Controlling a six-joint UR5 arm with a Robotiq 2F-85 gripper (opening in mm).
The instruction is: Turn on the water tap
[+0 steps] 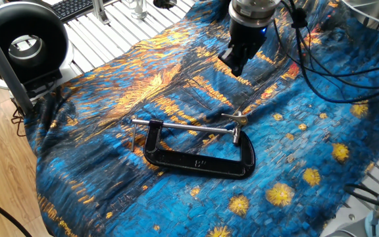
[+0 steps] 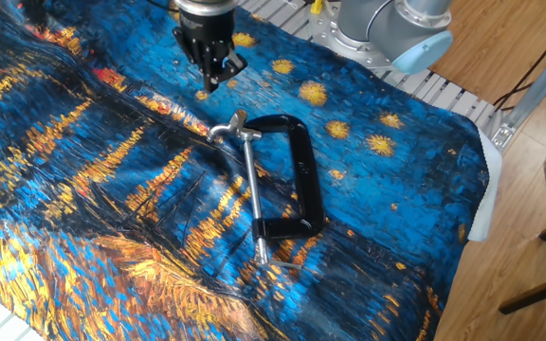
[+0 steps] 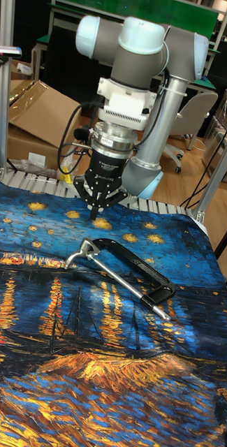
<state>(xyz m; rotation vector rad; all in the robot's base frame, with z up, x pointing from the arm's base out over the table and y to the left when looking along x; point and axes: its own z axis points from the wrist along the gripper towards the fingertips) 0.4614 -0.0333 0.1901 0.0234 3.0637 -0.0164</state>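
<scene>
Covering your tabletop is one painted blue cloth [image 1: 110,105], and one black clamp [image 1: 196,161] is lying on it with one water tap [image 1: 237,118] at its end. Your end effector [image 3: 98,204] is hovering apart, empty; its fingers are closed.

Robotics lab/workshop, prob.: grey industrial robot arm [image 3: 151,52] on slatted aluminium bench [image 1: 114,29], black keyboard [image 1: 77,6], flattened brown cardboard boxes [image 3: 40,112], office chair [image 3: 197,115] in bkgd.
</scene>
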